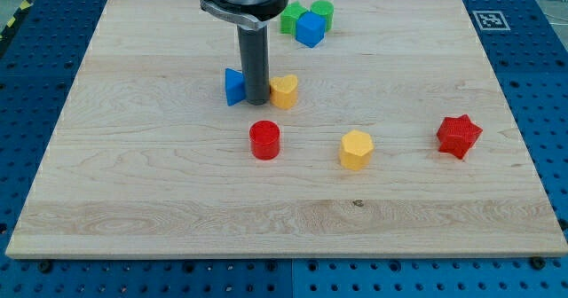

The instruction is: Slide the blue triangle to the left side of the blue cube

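Now my tip (256,100) sits between blue triangle (233,86) and yellow heart (285,91).

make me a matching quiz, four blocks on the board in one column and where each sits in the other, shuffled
Blocks:
1. blue triangle
2. blue cube
3. red star
4. red cylinder

Places:
A. farthest toward the view's right
B. near the view's top, against the green blocks
C. just left of my tip
D. below my tip, left of the yellow hexagon

Pairs: 1-C, 2-B, 3-A, 4-D
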You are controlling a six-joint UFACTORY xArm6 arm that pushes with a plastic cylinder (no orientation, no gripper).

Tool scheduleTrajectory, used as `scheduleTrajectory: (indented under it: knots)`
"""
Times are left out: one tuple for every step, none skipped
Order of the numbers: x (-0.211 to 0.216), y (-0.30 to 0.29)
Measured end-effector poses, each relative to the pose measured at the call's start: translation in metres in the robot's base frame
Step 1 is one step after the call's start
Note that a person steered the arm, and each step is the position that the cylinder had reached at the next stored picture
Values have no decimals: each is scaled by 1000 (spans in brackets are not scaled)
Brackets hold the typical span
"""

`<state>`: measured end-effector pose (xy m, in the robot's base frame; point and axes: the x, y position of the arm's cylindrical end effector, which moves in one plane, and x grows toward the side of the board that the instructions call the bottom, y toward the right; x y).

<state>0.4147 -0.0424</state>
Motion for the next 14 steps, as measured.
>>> scheduleTrajectory:
  knots:
    - [31, -24]
    - [49, -85]
    - [23, -104]
    - [-14, -81]
    - [-36, -39]
    - [-20, -47]
    - [11, -55]
    - [0, -14]
    - [-38, 23]
    - [-44, 30]
    - [-40, 28]
    - [-63, 28]
    - [-85, 28]
    - [-88, 23]
